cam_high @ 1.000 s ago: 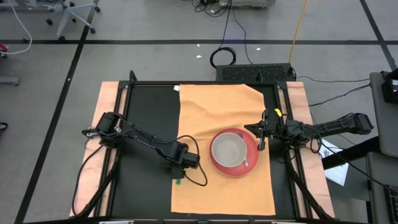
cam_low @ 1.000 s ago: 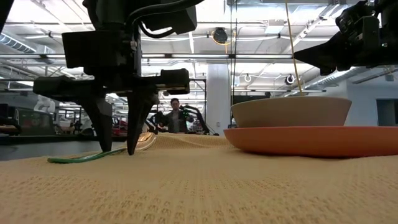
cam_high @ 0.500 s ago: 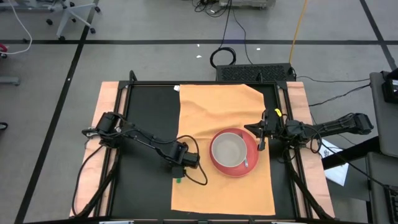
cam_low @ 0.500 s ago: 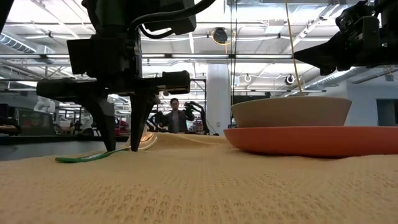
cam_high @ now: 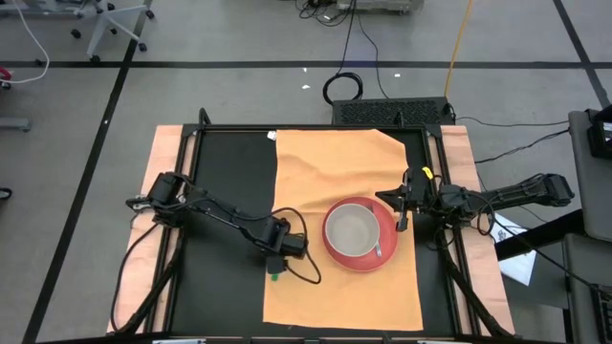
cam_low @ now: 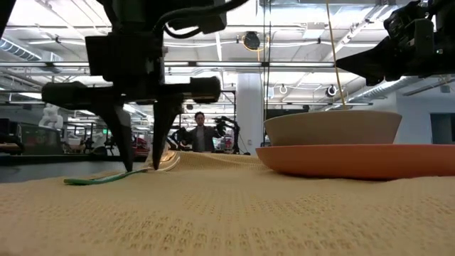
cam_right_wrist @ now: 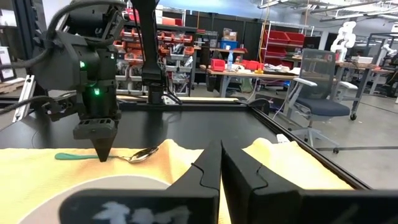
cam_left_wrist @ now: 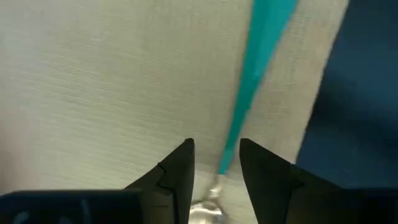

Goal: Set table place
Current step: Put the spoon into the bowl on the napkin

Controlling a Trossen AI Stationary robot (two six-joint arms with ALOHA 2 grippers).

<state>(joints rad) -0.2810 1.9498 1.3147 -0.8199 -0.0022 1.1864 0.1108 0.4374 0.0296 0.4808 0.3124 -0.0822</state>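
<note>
The orange-tan mat covers the black tabletop, bearing red plate and bowl; left gripper, part-open, straddles a green-handled spoon without gripping; right gripper hovers shut, empty.

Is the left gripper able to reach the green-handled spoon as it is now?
Probably yes. The left gripper stands open right over the spoon, which lies flat near the mat's left edge, one finger on each side of the handle. Nothing covers it; the plate sits apart.
</note>
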